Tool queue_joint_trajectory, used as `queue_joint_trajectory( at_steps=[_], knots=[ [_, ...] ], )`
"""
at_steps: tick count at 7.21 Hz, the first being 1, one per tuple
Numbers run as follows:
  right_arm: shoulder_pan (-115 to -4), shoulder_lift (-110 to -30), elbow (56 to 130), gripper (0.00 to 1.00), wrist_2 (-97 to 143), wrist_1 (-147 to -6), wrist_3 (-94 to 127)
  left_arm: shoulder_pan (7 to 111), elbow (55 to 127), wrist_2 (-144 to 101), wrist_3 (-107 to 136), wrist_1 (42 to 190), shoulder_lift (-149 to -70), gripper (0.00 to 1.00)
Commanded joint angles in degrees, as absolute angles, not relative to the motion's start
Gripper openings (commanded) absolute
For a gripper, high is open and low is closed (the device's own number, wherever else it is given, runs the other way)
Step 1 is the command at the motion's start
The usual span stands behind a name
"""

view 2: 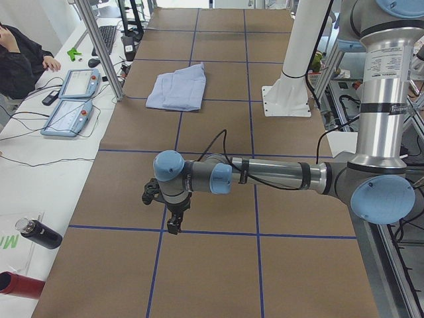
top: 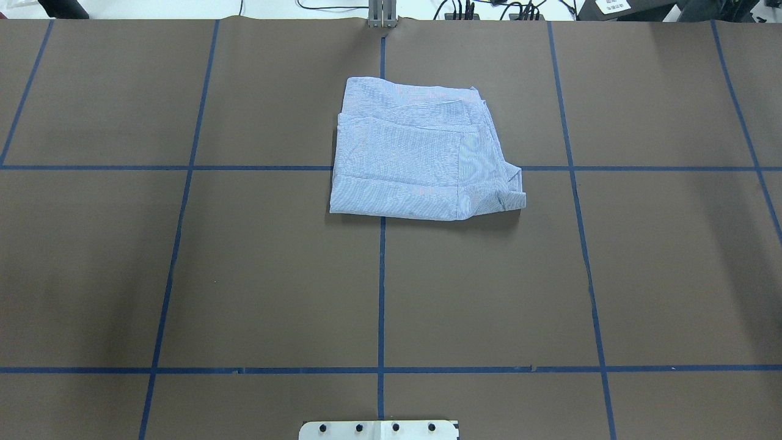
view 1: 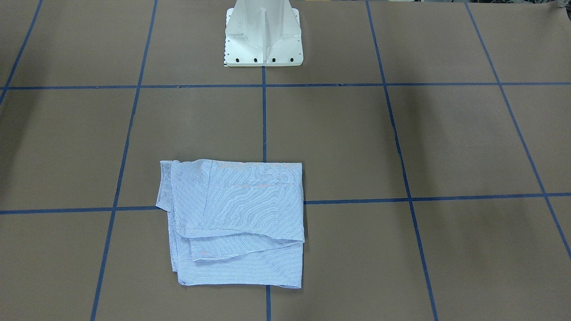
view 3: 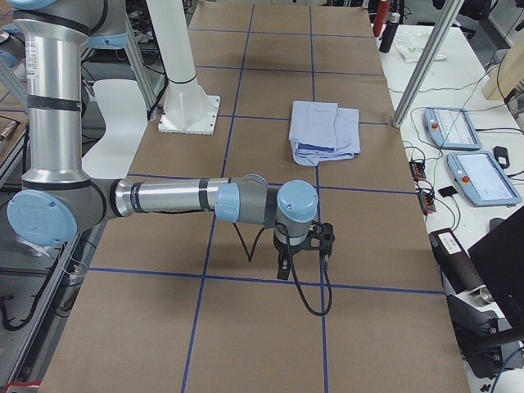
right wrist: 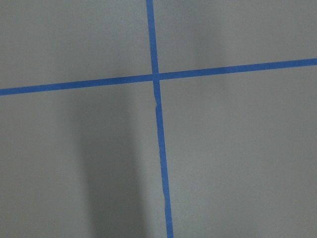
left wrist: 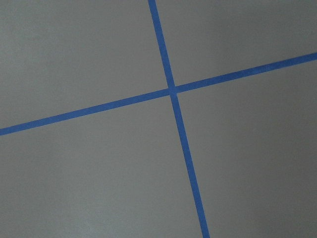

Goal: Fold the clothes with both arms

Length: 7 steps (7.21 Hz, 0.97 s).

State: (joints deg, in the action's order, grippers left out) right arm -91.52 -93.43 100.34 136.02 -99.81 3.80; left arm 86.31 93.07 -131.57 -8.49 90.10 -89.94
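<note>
The clothes, a light-blue striped shirt (view 1: 241,223), lie folded into a flat rectangle on the brown table, toward its operator side (top: 415,153) (view 2: 177,89) (view 3: 323,131). Neither arm touches the shirt. My left gripper (view 2: 173,224) hangs low over a blue tape line near the table's left end, far from the shirt; I cannot tell whether it is open or shut. My right gripper (view 3: 283,267) hangs likewise near the right end, and I cannot tell its state either. Both wrist views show only bare table with a blue tape cross (left wrist: 171,90) (right wrist: 155,76).
The white pedestal base (view 1: 263,40) stands at the robot's side of the table (top: 379,429). Teach pendants (view 2: 69,109) (view 3: 471,155), cables and bottles (view 2: 40,235) lie on the white side bench. A person's sleeve (view 2: 16,56) rests there. Metal posts (view 2: 99,46) rise at the table's edge.
</note>
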Motion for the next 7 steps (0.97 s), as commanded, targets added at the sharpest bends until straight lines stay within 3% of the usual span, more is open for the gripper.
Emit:
queue_joint_trajectory(
  at_steps=[1, 7],
  knots=[
    [-88.96, -94.13, 101.95, 1.00, 135.79, -100.20, 5.98, 86.31, 93.08, -131.57, -8.44, 90.18, -89.91, 0.99],
    [-88.59, -96.42, 100.11, 1.00, 133.06, -91.85, 5.89, 86.31, 92.99, -131.49, -8.44, 90.35, -89.91, 0.99]
  ],
)
